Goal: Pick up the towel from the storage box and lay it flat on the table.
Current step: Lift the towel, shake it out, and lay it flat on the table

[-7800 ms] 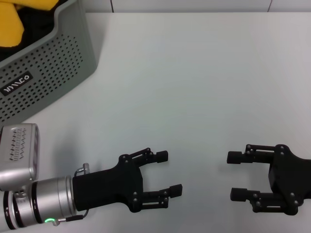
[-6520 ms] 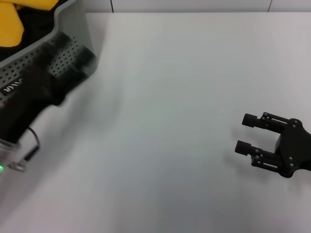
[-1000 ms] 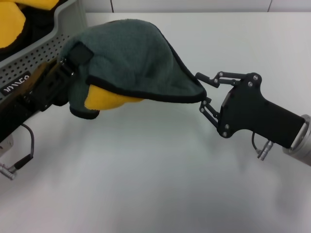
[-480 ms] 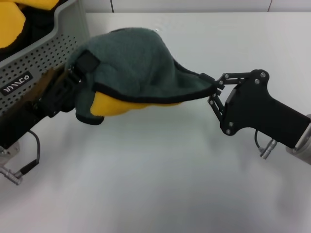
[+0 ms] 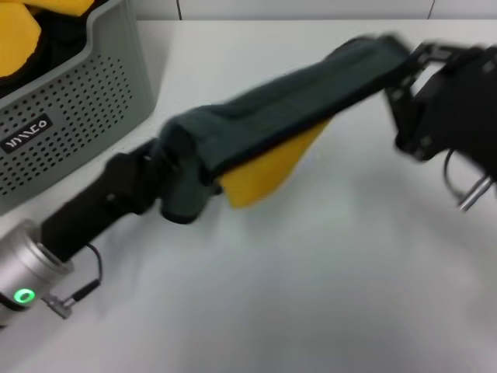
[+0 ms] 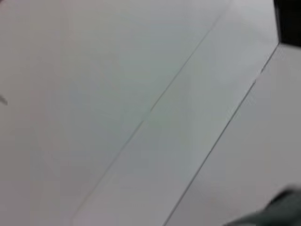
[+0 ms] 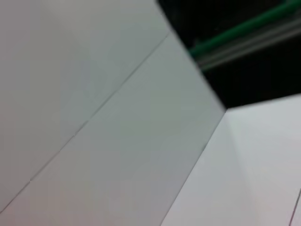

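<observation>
The towel hangs stretched between my two grippers above the white table, dark grey-green side up, with a mustard-yellow fold drooping beneath. My left gripper is shut on its near-left end. My right gripper is shut on its far-right end, raised higher. The grey storage box stands at the far left, apart from the towel. A dark corner of the towel shows in the left wrist view. The right wrist view shows wall panels and a large black thing with a green stripe.
Other yellow cloths lie bunched inside the storage box. The table's far edge meets a white panelled wall at the top of the head view.
Both grippers have pulled apart, stretching the bunched towel into a long band. The left gripper moved toward the table's middle and nearer; the right one rose to the far right.
</observation>
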Available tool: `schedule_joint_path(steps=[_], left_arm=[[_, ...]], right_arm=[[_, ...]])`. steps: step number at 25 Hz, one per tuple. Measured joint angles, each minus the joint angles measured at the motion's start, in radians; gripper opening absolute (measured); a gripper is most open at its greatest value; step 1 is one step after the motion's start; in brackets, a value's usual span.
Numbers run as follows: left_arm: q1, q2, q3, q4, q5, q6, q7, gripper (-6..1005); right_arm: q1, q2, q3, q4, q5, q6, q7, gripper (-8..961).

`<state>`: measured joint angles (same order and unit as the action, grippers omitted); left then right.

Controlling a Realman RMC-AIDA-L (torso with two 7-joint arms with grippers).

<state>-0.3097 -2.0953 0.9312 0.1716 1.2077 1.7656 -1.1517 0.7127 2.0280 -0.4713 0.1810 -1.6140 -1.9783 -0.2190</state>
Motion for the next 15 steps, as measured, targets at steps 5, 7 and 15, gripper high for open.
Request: schedule_joint_path(steps=[5, 7, 15], left_arm=[[-0.033, -0.007, 0.004, -0.074, 0.042, -0.021, 0.109, 209], [-0.047, -0.007, 0.009, -0.109, 0.043, -0.021, 0.146, 259], [-0.103, -0.012, 0.057, -0.160, 0.045, -0.018, 0.216, 499]], right_arm=[[0.041, 0.000, 0.053, -0.109, 0.009, -0.077, 0.167, 11], [0.062, 0.000, 0.077, -0.151, 0.009, -0.088, 0.225, 12], [0.116, 0.000, 0.097, -0.247, 0.085, -0.093, 0.336, 14]])
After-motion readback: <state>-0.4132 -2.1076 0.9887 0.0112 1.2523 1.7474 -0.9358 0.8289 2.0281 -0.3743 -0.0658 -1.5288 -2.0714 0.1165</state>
